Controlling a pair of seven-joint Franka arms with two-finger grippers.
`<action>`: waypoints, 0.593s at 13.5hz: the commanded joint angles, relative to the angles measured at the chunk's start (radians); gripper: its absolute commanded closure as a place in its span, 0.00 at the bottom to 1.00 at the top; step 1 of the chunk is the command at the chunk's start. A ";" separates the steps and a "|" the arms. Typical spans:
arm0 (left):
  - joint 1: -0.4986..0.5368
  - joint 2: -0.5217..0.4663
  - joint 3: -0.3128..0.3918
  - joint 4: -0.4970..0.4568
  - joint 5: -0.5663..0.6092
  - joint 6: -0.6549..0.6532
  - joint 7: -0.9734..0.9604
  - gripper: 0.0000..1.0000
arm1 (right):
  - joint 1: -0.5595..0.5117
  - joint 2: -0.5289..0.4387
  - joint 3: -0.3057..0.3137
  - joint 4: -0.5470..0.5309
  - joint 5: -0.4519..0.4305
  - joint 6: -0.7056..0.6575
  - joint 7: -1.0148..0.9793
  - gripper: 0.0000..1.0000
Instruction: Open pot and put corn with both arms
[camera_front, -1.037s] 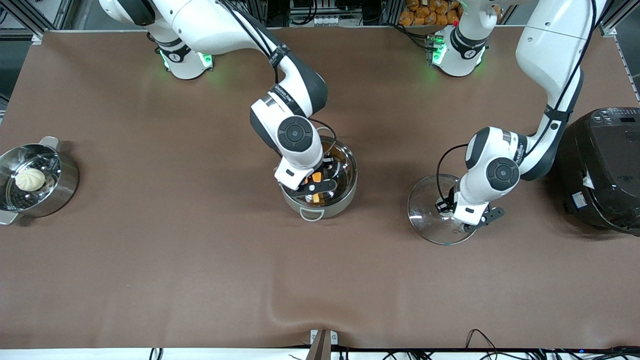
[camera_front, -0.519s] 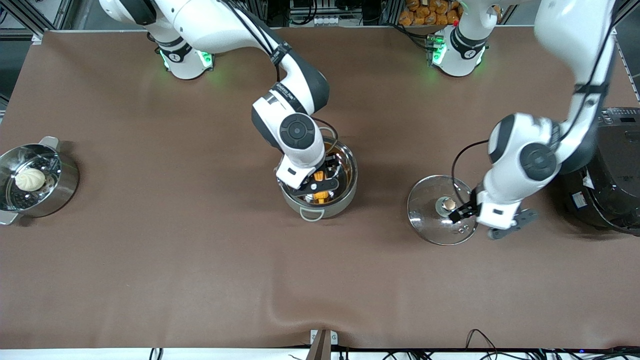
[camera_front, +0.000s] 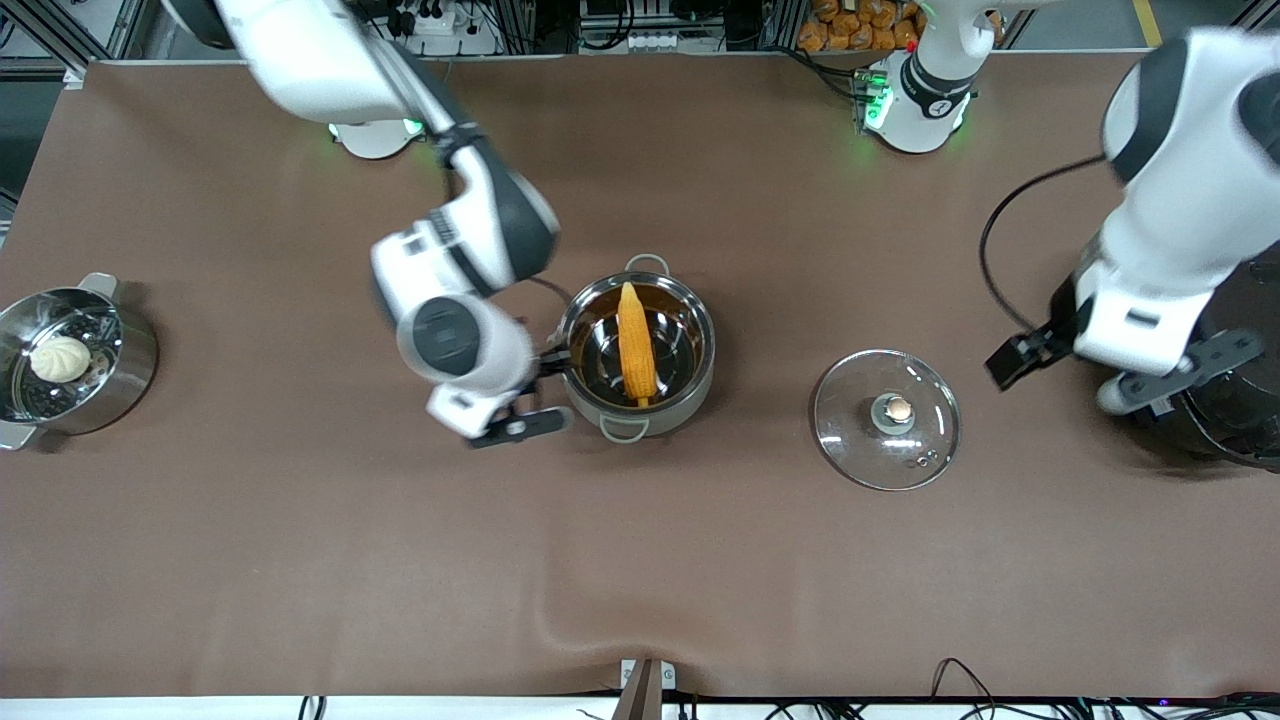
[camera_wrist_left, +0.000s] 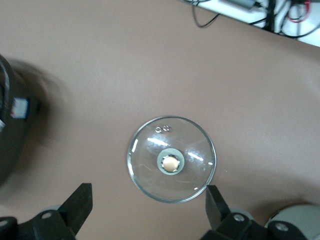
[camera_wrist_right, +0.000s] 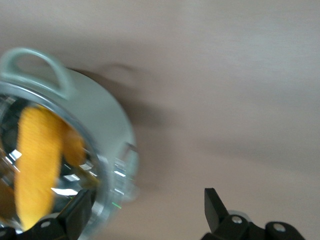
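I have let go of the corn (camera_front: 636, 342): it now lies in the pot (camera_front: 690, 390), where my right gripper (camera_front: 515, 405) was holding it a second ago. That gripper, fingers apart, has pulled out and hangs just beside the pot. My left gripper (camera_front: 1090, 385), also spread, has lifted off the lid (camera_front: 886, 419) toward the black cooker (camera_front: 1225, 420).

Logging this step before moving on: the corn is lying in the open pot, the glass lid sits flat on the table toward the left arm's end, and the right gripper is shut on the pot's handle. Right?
One slip: the right gripper is open and holds nothing, beside the pot, as the front view shows. The corn does lie in the open pot, and the lid rests on the table toward the left arm's end.
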 joint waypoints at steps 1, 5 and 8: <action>0.013 -0.056 0.002 -0.009 0.008 -0.037 0.079 0.00 | -0.102 -0.102 0.014 -0.098 -0.050 -0.040 -0.150 0.00; 0.065 -0.112 0.007 -0.020 -0.055 -0.079 0.208 0.00 | -0.221 -0.252 0.012 -0.247 -0.128 -0.036 -0.218 0.00; 0.024 -0.135 0.077 -0.021 -0.070 -0.097 0.234 0.00 | -0.322 -0.389 0.012 -0.338 -0.153 -0.036 -0.244 0.00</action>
